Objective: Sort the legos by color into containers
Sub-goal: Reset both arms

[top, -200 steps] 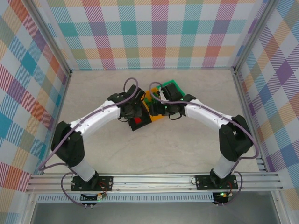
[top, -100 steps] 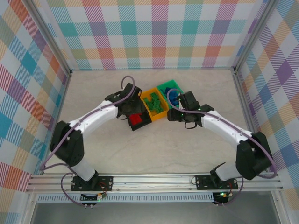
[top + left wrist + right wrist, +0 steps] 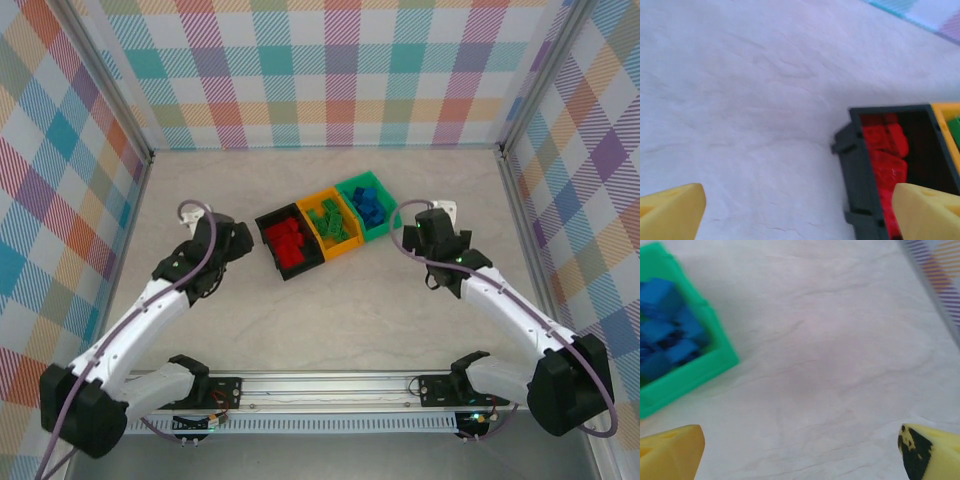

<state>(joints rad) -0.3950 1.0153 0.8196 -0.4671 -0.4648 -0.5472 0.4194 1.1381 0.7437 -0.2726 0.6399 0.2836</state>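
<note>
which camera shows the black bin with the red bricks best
The top external view: the whole black bin sits in frame with its red bricks inside. The left wrist view has it closer but blurred and cut off at the frame edge. The right wrist view faces the green bin.

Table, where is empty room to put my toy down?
Bare table stretches from the bins to the back wall, and again between the bins and the arm bases. It's crowded in the middle: left hand and right hand flank the bins.
</note>
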